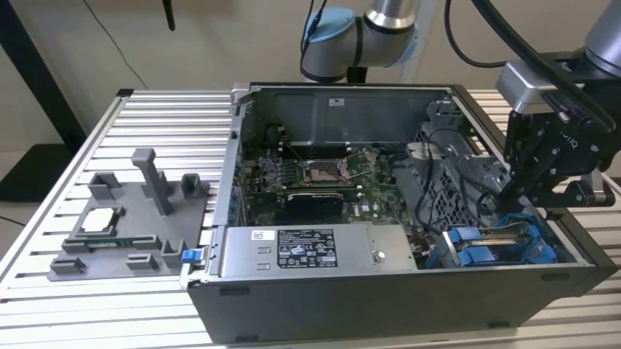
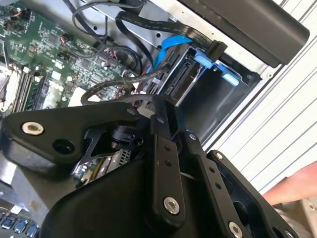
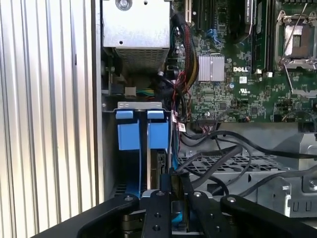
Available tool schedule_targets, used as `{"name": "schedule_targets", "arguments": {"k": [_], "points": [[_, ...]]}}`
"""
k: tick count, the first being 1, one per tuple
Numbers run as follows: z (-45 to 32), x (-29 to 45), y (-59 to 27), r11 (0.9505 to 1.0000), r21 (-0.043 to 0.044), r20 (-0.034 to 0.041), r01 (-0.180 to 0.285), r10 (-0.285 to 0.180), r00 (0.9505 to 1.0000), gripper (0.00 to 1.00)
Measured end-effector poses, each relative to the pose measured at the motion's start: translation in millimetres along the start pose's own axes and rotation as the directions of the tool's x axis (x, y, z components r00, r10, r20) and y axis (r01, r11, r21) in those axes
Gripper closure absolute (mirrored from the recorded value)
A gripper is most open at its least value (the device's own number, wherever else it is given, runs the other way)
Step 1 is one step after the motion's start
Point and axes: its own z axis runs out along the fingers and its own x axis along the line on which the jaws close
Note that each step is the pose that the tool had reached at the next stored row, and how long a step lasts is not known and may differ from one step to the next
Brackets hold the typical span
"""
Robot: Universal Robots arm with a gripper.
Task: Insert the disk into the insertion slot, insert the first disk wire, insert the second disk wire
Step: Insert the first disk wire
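The disk, in its bright blue carrier (image 1: 490,247), sits down in the insertion slot (image 3: 139,105), the grey drive cage at the case's front corner on the exterior view's right. Its two blue tabs (image 3: 143,130) stick up side by side. My gripper (image 1: 507,199) hangs just over the cage, beside the disk. Its fingers (image 3: 158,213) are close together on a black connector of a disk wire (image 3: 213,156), whose black strands fan out from the tip. In the second wrist view my gripper (image 2: 146,106) has that black wire (image 2: 106,89) looping from it. A blue cable (image 2: 171,47) and a black plug (image 2: 216,49) lie at the carrier's end.
The silver power-supply box (image 1: 310,251) fills the case's front, with the motherboard (image 1: 330,178) behind it. Loose black cables (image 1: 437,156) cross the cage top. A grey fixture (image 1: 126,218) stands on the slatted table at the exterior view's left.
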Motion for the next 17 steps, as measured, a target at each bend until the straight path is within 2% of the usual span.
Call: {"name": "schedule_targets", "arguments": {"k": [12,17], "points": [[0.5,0.3,-0.2,1.0,0.0002,-0.0022,0.0,0.0,1.0,1.0],[0.3,5.1,-0.9,1.0,0.0,-0.0032,0.0,0.0,1.0,1.0]]}}
